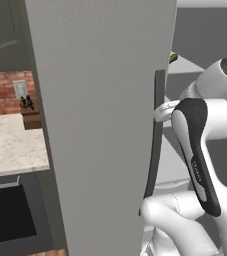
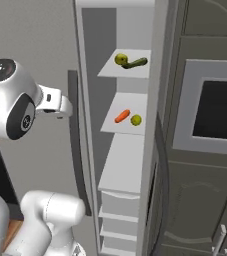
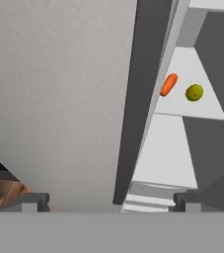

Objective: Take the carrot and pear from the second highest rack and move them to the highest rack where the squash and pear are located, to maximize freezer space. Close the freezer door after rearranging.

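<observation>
- Your end effector [image 3: 108, 200] is spread wide and holds nothing; in the hand view its two tips sit apart, facing the freezer door [image 1: 100, 125] edge and the open freezer [image 2: 155, 125] beyond.
- Take the second highest rack [image 2: 117, 127] as your landmark. On it lie the carrot [image 2: 122, 116] and, just beside it toward the freezer's inner wall, one pear [image 2: 136, 120]. They are close but not touching.
- Directly above that rack is the highest rack [image 2: 110, 71], carrying the squash [image 2: 135, 63] with another pear [image 2: 120, 59] touching or nearly touching its end.
- The step in hand looks like the approach to the first pick. Swing the arm round the door's edge and dark handle [image 1: 157, 135] before reaching in; the door stands close on that side.
- I'd go for the carrot first, though the pear lies slightly nearer the rack's open front. Line the tips across its narrow width, not along its length.
- Come in level, staying under the highest rack, so you do not nudge the pear.
- Count: one carrot, two pears, one squash; nothing has been moved up yet.
</observation>
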